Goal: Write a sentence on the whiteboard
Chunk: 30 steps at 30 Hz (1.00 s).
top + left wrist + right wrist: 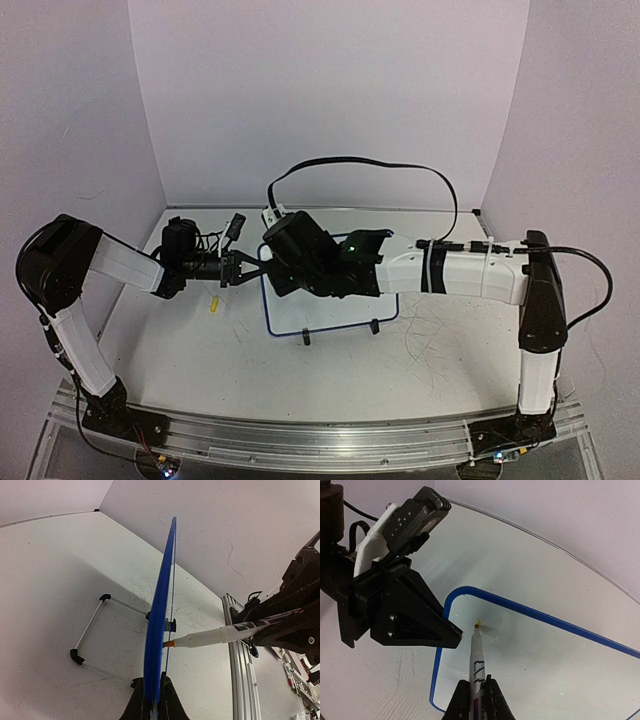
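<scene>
The whiteboard [545, 665], white with a thin blue frame, stands upright near the table's middle [335, 318]. My left gripper [152, 680] is shut on its left edge, which runs edge-on up the left wrist view. My right gripper [475, 680] is shut on a white marker [478, 655]. The marker's orange tip [169, 643] touches the board face near its upper left corner. Of the sentence, only a tiny yellow stroke [478, 622] shows at the tip. The left gripper's black fingers [420, 625] reach in just left of the marker.
The board's wire stand with black feet [76, 655] rests on the tabletop behind it. A small yellow cap [216, 304] lies left of the board. Grey scribbles [430, 335] mark the table. A black cable [360, 163] loops at the back, and an aluminium rail [330, 440] runs along the near edge.
</scene>
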Available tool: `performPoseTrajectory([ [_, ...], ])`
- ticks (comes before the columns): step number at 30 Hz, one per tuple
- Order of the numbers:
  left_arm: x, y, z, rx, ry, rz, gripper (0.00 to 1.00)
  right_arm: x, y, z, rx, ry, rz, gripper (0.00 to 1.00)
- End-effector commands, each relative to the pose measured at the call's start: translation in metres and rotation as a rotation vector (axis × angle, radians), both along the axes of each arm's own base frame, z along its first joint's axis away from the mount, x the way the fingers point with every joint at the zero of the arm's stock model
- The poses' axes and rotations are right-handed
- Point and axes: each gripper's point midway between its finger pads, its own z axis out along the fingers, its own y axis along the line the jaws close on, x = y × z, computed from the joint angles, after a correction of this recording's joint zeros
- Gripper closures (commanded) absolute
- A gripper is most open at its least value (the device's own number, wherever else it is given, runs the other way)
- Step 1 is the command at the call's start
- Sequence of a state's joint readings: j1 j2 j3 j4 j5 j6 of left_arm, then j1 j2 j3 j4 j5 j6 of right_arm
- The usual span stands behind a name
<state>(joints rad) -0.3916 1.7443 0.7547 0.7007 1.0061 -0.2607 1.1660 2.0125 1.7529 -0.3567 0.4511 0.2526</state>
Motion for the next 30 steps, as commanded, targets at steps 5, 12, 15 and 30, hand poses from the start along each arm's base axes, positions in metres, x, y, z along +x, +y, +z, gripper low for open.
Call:
performPoseTrajectory([
  [5,0.005,0.007,-0.012,0.037,-0.012,0.047,1.0,0.012,-0.008,-0.004,-0.017,0.004,-0.052,1.0],
  [12,0.006,0.007,-0.013,0.037,-0.012,0.046,1.0,0.008,-0.012,-0.008,-0.018,0.019,-0.055,1.0],
  [15,0.006,0.007,-0.013,0.037,-0.011,0.047,1.0,0.007,-0.014,-0.008,-0.018,0.023,-0.058,1.0],
  [30,0.006,0.007,-0.015,0.039,-0.008,0.046,1.0,0.001,-0.02,-0.017,-0.015,0.054,-0.061,1.0],
])
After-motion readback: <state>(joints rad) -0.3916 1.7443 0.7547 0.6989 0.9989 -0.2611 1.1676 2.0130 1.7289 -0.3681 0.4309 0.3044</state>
